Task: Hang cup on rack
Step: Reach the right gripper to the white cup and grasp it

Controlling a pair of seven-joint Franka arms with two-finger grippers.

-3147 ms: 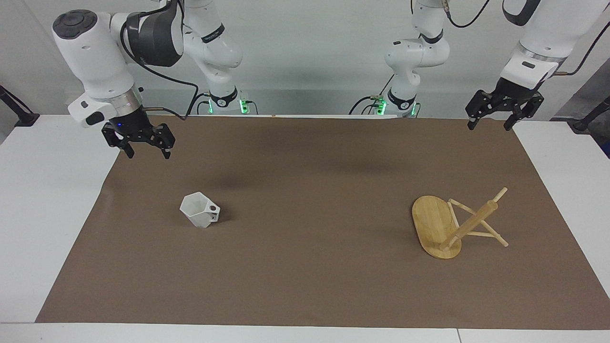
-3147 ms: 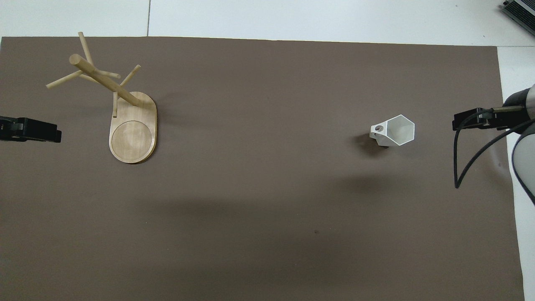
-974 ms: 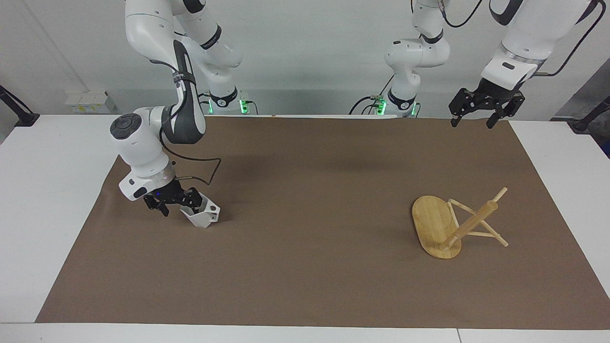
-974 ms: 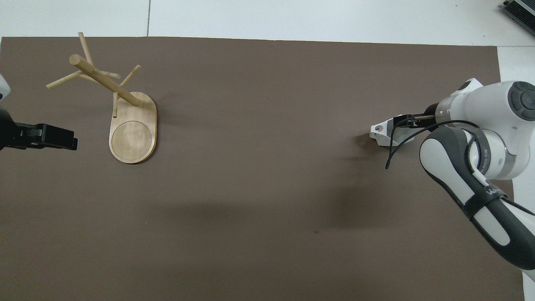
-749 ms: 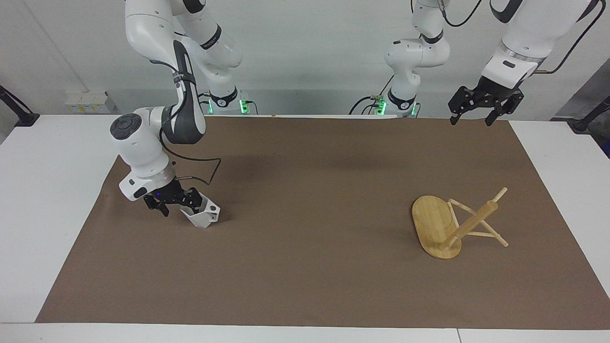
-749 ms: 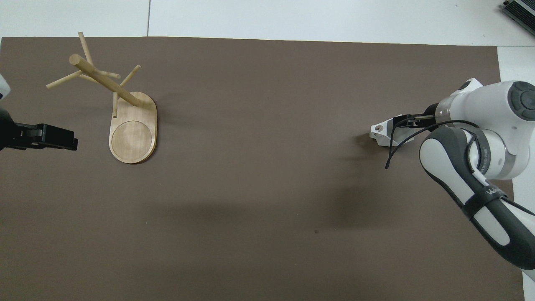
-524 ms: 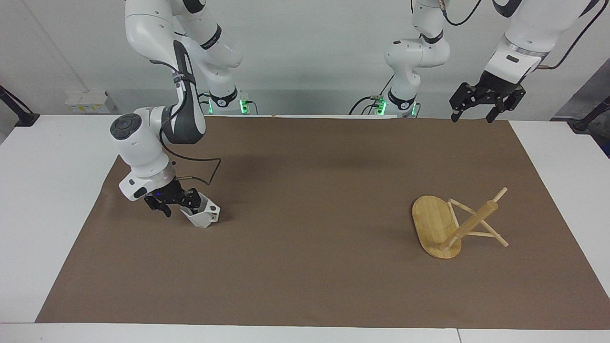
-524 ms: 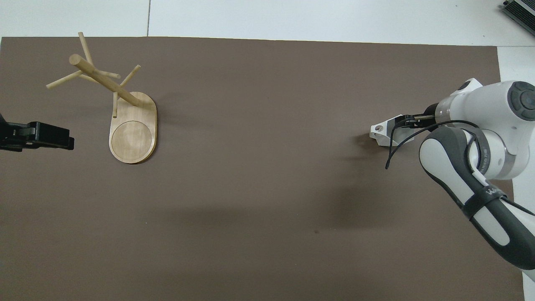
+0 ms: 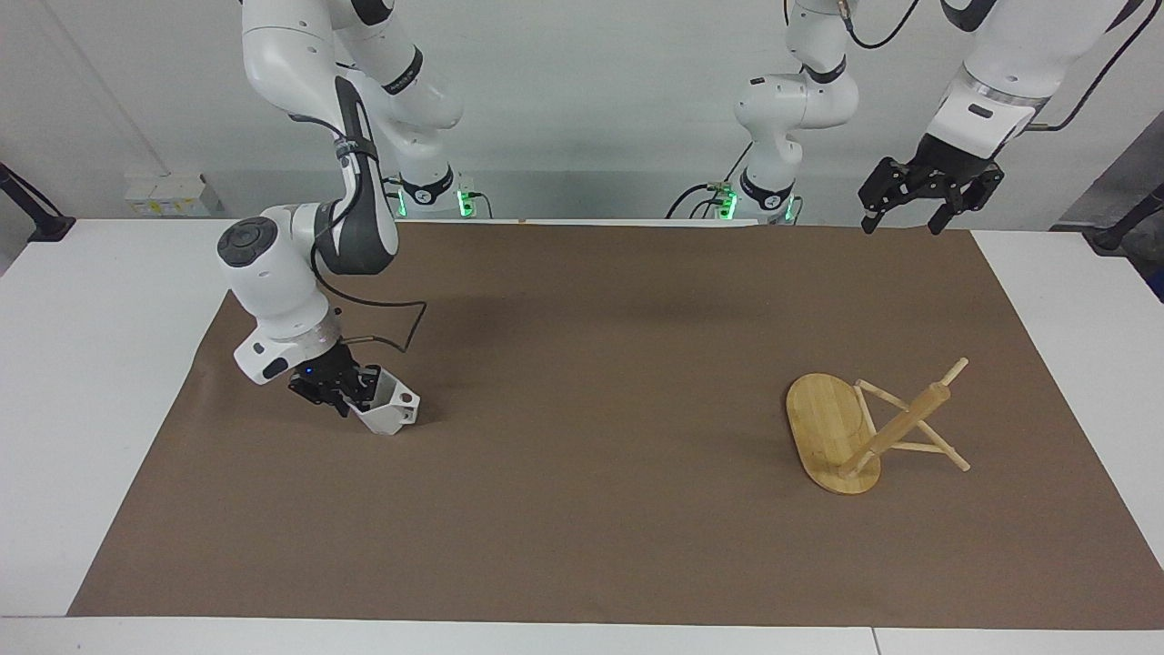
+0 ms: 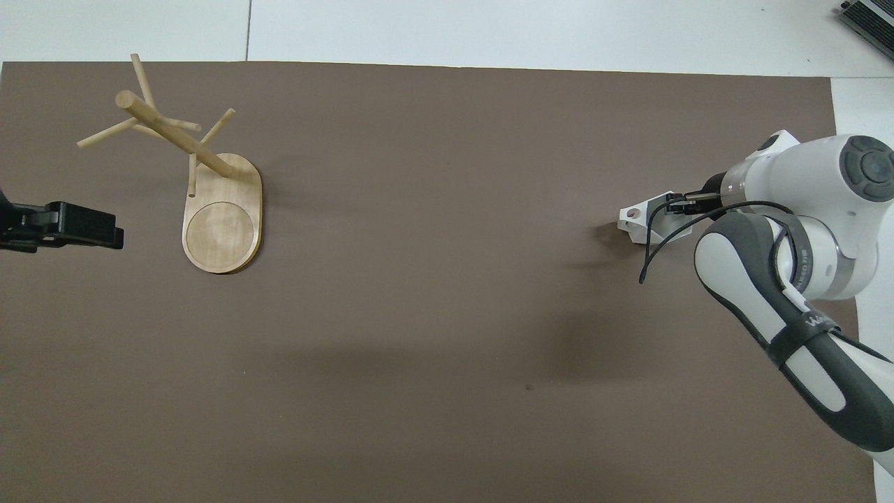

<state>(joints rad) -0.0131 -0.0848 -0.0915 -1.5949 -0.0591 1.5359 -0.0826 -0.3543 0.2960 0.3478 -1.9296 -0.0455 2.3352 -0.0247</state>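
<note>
The white faceted cup stands on the brown mat toward the right arm's end of the table, its pierced handle pointing to the table's middle. My right gripper is down at the cup's rim, its fingers closing on the cup's wall; the arm hides most of the cup from above. The bamboo rack stands on its oval base toward the left arm's end, post and thin pegs bare. My left gripper hangs open, high over the mat's left end, apart from the rack.
A brown mat covers most of the white table, with bare white strips at both ends. The right arm's cable loops just above the cup.
My right gripper came down from the mat's right end to the cup, and in the last second its fingers started closing on the cup's wall. The left gripper rose slightly. Cup and rack stayed put.
</note>
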